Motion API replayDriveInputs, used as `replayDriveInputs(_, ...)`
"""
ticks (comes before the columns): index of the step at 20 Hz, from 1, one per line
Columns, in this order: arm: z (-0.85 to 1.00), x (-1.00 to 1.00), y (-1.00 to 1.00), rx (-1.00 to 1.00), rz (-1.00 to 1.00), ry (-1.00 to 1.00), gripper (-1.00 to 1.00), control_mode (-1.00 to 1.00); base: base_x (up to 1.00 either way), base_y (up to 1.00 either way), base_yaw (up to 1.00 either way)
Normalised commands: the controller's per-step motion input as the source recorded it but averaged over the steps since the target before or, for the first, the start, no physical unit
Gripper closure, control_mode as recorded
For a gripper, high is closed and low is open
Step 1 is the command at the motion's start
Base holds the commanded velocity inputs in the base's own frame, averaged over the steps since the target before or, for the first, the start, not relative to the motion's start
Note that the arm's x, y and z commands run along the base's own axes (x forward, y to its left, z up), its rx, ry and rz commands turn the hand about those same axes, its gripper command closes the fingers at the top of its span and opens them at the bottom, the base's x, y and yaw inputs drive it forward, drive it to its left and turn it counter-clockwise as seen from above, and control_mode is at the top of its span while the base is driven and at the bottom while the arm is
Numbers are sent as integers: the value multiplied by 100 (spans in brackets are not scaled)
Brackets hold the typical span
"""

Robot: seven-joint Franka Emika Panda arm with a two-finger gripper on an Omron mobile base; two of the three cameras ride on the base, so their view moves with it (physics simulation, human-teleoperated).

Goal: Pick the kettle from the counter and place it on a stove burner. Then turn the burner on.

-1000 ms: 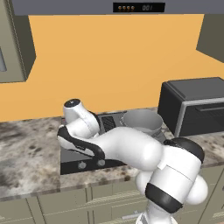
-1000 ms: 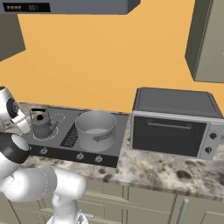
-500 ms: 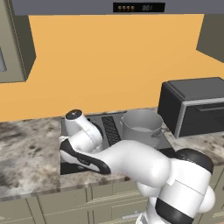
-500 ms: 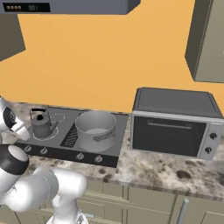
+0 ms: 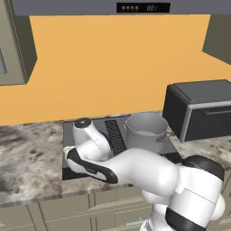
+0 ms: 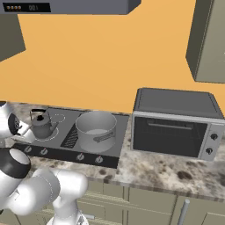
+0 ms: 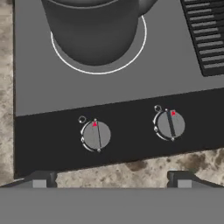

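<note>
The claw (image 7: 111,180) stands spread wide and holds nothing; in the hand view its two dark tips rise at the bottom, one to the left of the two knobs on the stove (image 7: 39,87) and one below the right knob. The left knob (image 7: 96,135) and the right knob (image 7: 170,124) each carry a red mark near the top. Beyond the knobs the kettle (image 7: 94,28) sits inside the burner (image 7: 98,70), the large white ring. The black grille (image 7: 205,35) lies to the kettle's right, and the mottled desk (image 7: 6,87) runs along the stove's left side and in front of it.

In the left base view the white arm (image 5: 131,169) reaches across the front of the stove (image 5: 67,131) and hides most of its near half. A grey pot (image 5: 144,131) stands on the stove's right side, and a dark toaster oven (image 5: 198,108) sits on the desk (image 5: 27,153) to the right of the stove. A hood panel (image 5: 143,7) above the stove shows small lit marks too blurred to read.

In the right base view the kettle (image 6: 41,125) stands on the stove's (image 6: 105,147) left half, on the burner (image 6: 55,133), with the pot (image 6: 96,128) just beside it to the right. Four knobs line the front of the stove. The toaster oven (image 6: 176,125) stands right of the stove, with two dials at its right end.
</note>
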Motion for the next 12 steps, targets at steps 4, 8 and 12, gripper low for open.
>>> replayDriveInputs(4,-36,8,0,1,17,0,-100,-100,0,0,0)
replayDriveInputs(8,-41,13,0,0,14,0,-100,-100,0,0,0)
replayDriveInputs(12,-34,21,0,1,12,-1,-100,-100,0,0,0)
